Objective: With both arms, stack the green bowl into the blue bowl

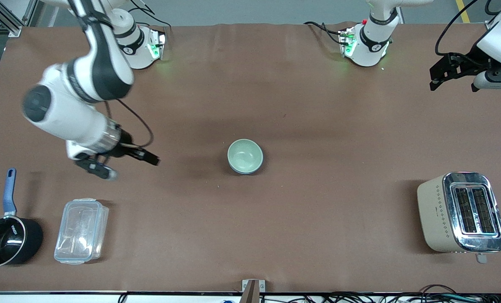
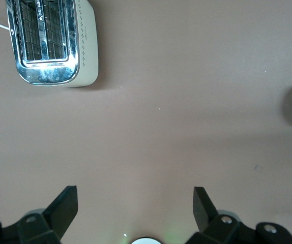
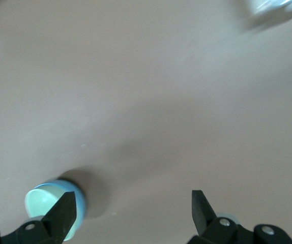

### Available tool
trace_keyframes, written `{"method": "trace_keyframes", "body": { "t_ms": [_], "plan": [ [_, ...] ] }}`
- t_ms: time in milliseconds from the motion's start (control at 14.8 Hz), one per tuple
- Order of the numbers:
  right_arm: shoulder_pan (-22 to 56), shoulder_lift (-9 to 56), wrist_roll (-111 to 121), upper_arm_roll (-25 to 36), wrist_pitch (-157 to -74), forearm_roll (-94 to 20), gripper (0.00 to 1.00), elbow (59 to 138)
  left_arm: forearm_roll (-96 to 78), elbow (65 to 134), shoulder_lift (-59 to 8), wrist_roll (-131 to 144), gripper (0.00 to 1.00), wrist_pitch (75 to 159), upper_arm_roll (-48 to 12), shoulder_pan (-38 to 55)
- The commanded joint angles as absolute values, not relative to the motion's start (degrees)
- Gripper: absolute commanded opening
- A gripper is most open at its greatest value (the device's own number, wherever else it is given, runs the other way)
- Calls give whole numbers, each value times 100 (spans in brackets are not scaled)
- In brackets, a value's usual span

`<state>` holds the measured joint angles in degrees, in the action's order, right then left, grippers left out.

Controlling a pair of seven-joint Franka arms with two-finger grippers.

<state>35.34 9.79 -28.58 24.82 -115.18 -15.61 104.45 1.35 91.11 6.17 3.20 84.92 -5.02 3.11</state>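
Note:
The pale green bowl [image 1: 244, 154] sits nested inside the blue bowl [image 1: 246, 172] at the middle of the table; only the blue bowl's outer rim shows around it. My right gripper [image 1: 125, 165] is open and empty, raised over bare table between the bowls and the right arm's end. The right wrist view shows the green bowl [image 3: 40, 202] in the blue bowl [image 3: 81, 204] beside one finger of the right gripper [image 3: 133, 209]. My left gripper [image 1: 452, 78] is open and empty, waiting raised at the left arm's end. In the left wrist view, the left gripper [image 2: 136, 206] is over bare table.
A beige and chrome toaster [image 1: 461, 212] stands near the front camera at the left arm's end, and also shows in the left wrist view [image 2: 49, 40]. A clear plastic lidded box [image 1: 81, 230] and a black saucepan with a blue handle [image 1: 6, 240] stand near the front at the right arm's end.

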Motion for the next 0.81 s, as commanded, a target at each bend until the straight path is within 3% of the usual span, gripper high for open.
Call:
{"method": "trace_keyframes", "body": {
  "t_ms": [0,203,405,743],
  "plan": [
    [3612,-77,-2463,2794,-11628,-872,100,11354,105,8982,571,193,100,8438,-483,316],
    [3394,-439,-2084,2988,-11121,-319,100,11260,97,8982,571,193,100,8438,-466,308],
    [2929,-413,-1470,2997,-10496,-35,100,10585,97,8982,571,185,100,8438,-466,308],
    [2348,-396,-1005,2997,-10248,-35,100,9925,79,8982,519,202,100,8446,-466,308]
  ]
}}
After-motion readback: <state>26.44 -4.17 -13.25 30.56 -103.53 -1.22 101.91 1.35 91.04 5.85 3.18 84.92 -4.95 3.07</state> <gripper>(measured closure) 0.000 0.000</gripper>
